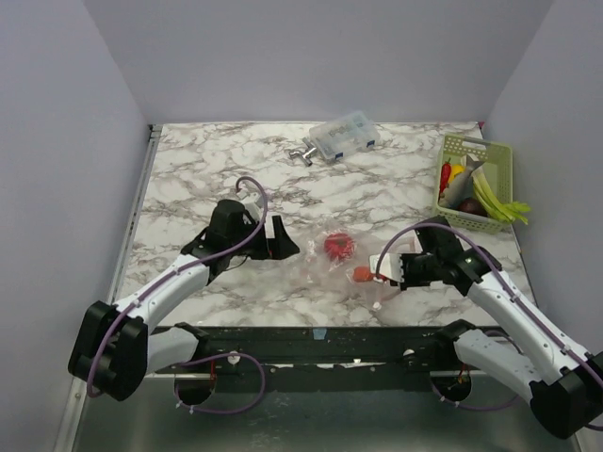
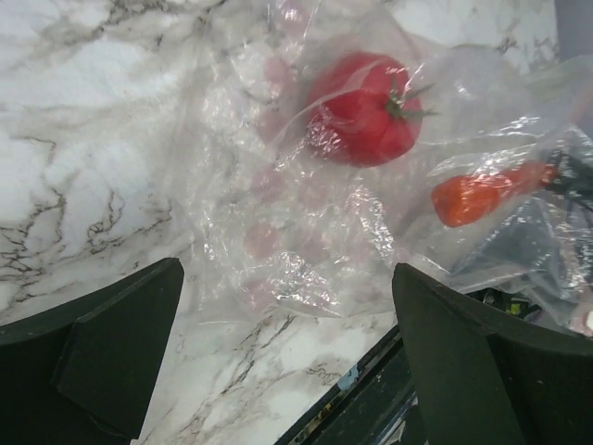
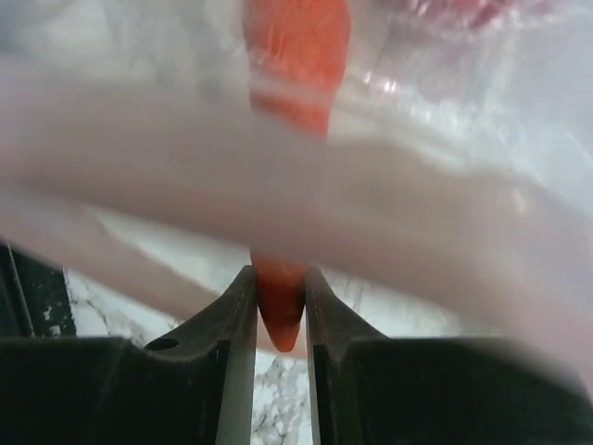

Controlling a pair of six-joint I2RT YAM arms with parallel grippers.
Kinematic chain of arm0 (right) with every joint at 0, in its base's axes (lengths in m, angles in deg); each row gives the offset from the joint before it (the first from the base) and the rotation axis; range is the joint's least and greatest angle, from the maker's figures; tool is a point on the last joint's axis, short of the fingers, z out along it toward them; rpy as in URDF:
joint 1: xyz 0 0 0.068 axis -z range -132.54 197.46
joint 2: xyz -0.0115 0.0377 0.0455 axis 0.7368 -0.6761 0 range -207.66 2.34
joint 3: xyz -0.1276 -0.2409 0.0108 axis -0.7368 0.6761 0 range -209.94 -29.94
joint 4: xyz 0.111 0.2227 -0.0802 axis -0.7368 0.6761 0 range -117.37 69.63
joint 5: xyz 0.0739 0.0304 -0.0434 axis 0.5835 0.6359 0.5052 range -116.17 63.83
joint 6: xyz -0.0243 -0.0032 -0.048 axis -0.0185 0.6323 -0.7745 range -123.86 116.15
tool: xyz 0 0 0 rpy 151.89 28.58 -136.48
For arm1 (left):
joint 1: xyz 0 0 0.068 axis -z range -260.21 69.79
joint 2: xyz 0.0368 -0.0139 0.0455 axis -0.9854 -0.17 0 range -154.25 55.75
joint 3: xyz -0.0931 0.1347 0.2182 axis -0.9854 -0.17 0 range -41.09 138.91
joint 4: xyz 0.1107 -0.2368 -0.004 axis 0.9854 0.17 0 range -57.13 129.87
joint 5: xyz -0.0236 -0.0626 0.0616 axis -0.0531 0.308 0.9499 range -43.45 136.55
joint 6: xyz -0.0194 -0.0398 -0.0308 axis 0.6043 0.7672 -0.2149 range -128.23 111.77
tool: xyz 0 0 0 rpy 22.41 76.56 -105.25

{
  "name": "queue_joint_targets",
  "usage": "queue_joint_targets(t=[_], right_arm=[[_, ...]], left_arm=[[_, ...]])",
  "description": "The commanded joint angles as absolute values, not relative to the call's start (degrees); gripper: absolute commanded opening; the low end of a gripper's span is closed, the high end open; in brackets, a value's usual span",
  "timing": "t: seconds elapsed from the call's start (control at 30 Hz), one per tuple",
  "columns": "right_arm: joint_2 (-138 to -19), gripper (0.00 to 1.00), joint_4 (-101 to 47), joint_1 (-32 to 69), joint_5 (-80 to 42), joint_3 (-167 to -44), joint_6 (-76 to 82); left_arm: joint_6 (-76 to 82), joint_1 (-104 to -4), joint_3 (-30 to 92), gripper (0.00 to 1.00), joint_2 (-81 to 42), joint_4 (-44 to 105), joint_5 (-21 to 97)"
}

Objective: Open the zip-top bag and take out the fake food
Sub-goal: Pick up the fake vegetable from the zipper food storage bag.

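Pinched in my right gripper [image 3: 280, 311] is the carrot [image 3: 296, 56], left gripper [image 2: 287, 324] spread; tomato [image 2: 361, 111] in zip-top bag [image 2: 269, 232] on desk's [image 1: 188, 184] near half awaits removal.

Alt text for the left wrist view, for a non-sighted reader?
A crumpled clear zip-top bag lies on the marble table, with a red toy tomato and an orange carrot showing through its plastic. The left pincer stands wide open and empty at the bottom, its dark fingers flanking the bag's near edge.
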State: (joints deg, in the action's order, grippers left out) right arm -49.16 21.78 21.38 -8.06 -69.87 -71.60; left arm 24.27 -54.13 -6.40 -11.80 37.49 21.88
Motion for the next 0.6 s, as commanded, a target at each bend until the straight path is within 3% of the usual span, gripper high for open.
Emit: queue_joint_targets(t=[0.0,0.27,0.57], right_arm=[[-46.58,0.17,30.57,23.27,-9.77,-74.35,-70.45],[-43.11,0.17,35.38,28.44,-8.94,-77.81,-69.12],[-39.61,0.17,38.22,31.81,-16.42,-74.27,-67.37]], left_arm=[[23.43,-58.35,-7.48,0.98,-7.66,34.20,18.05],[24.47,-62.40,-9.51,0.98,-4.96,34.93,14.53],[24.17,-62.61,-10.17,0.98,-3.04,36.76,14.62]])
